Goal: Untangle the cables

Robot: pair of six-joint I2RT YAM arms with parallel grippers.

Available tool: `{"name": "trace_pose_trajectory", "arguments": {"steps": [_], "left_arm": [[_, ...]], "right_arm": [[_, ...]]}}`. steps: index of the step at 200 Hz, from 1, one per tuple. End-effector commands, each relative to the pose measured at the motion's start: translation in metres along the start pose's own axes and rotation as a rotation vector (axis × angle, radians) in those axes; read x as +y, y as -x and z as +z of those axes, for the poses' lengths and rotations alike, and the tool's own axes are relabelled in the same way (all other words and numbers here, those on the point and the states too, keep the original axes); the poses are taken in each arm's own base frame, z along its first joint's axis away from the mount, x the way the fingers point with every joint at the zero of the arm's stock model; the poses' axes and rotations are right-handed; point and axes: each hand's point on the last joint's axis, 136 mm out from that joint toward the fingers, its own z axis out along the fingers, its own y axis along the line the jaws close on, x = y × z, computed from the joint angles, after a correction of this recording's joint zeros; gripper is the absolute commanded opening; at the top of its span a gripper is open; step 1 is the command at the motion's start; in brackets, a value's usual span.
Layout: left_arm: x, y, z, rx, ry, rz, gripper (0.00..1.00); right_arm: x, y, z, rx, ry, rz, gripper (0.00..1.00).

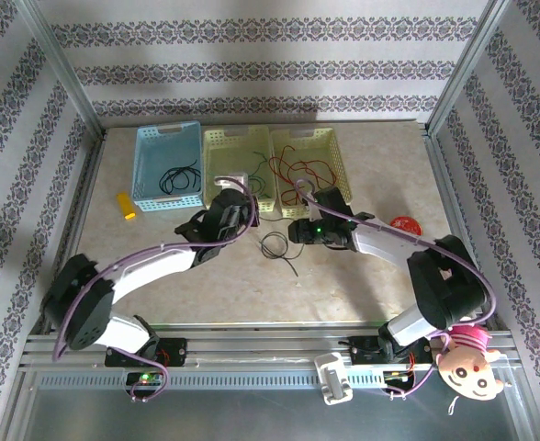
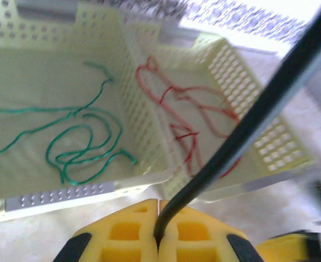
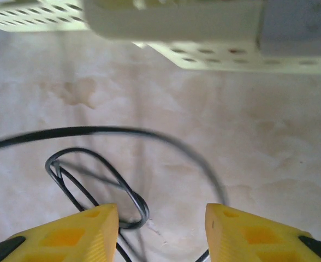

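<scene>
A loose black cable (image 1: pixel 275 245) lies coiled on the table in front of the baskets. My left gripper (image 1: pixel 242 213) (image 2: pixel 158 232) is shut on one strand of it, and the black cable (image 2: pixel 242 125) runs slack up and to the right from the closed yellow fingers. A green cable (image 2: pixel 78 147) lies in the middle yellow basket (image 1: pixel 238 165). A red cable (image 2: pixel 188 117) lies in the right yellow basket (image 1: pixel 309 161). My right gripper (image 1: pixel 294 231) (image 3: pixel 160 232) stands open just above the black cable's loops (image 3: pixel 97 172), with nothing between its fingers.
A blue basket (image 1: pixel 167 165) at the back left holds another black cable (image 1: pixel 180 177). A yellow block (image 1: pixel 125 206) lies left of it, and a red round object (image 1: pixel 403 224) sits at the right. Metal frame posts and patterned walls enclose the table.
</scene>
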Motion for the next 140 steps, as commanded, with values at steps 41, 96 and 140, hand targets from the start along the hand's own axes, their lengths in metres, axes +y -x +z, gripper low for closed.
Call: {"name": "trace_pose_trajectory", "arguments": {"steps": [41, 96, 140], "left_arm": [[-0.024, 0.062, -0.071, -0.173, -0.144, 0.023, 0.00], [-0.014, 0.129, -0.123, -0.384, -0.062, 0.091, 0.00], [-0.005, 0.146, -0.123, -0.416, -0.016, 0.118, 0.00]], "right_arm": [[-0.038, -0.011, 0.025, 0.088, -0.130, 0.151, 0.45], [-0.030, -0.002, 0.017, 0.039, -0.031, 0.171, 0.46], [0.003, 0.020, -0.013, -0.076, 0.082, 0.072, 0.47]]}}
